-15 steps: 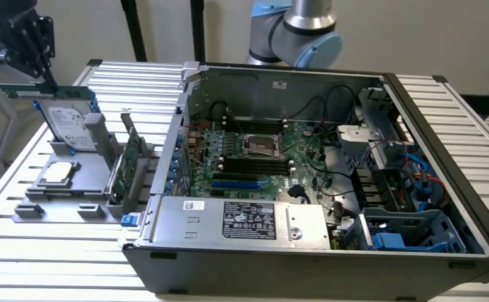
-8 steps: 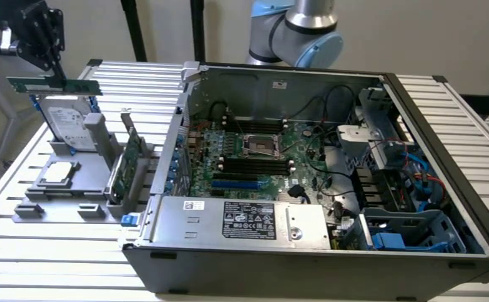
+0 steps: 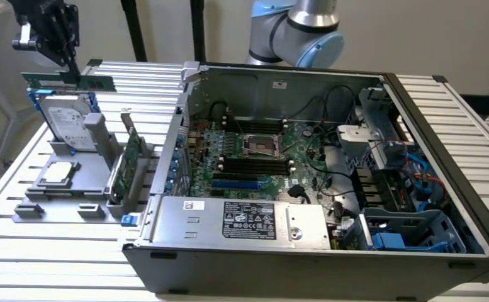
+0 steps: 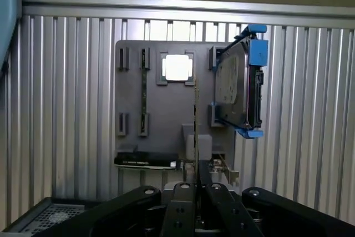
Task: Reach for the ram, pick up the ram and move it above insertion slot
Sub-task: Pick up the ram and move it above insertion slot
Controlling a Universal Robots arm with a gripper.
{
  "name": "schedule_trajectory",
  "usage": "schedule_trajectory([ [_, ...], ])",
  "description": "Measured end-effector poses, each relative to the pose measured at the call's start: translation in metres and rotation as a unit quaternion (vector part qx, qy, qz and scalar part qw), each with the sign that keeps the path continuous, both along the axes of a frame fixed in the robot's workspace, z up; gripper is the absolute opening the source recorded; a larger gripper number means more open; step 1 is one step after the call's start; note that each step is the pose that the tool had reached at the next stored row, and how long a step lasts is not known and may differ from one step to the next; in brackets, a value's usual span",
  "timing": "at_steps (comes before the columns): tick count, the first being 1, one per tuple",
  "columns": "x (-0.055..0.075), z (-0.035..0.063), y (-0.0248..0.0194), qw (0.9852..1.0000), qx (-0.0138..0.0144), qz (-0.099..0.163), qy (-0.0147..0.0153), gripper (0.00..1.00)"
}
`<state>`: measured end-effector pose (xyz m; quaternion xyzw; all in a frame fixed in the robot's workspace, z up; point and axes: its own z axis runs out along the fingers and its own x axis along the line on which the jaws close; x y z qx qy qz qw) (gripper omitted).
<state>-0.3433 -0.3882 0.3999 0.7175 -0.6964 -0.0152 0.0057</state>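
The ram (image 3: 68, 80), a long thin green stick, hangs level in the air above the grey holder tray (image 3: 68, 189) at the exterior view's left, held from above at its middle. My black gripper (image 3: 70, 74) is shut on it. In the wrist view the ram (image 4: 195, 120) appears edge-on as a thin line running out from between my gripper (image 4: 195, 186) fingers, over the holder tray (image 4: 161, 109). The dark insertion slots (image 3: 253, 165) lie on the motherboard inside the open computer case (image 3: 311, 251), well off to the exterior view's right of the ram.
On the tray stand a hard drive in a blue bracket (image 3: 66, 123) (image 4: 238, 90), a taller green expansion card (image 3: 128, 167) and a flat processor chip (image 3: 57, 171) (image 4: 177, 67). The case's metal wall (image 3: 181, 107) rises between tray and motherboard. Cables and a power supply (image 3: 244, 220) crowd the case.
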Motion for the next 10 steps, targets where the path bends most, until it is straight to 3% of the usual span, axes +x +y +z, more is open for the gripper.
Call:
schedule_trajectory([
  [10, 0.037, 0.0040, 0.0033, 1.0000, 0.0038, 0.000, 0.0003, 0.13],
])
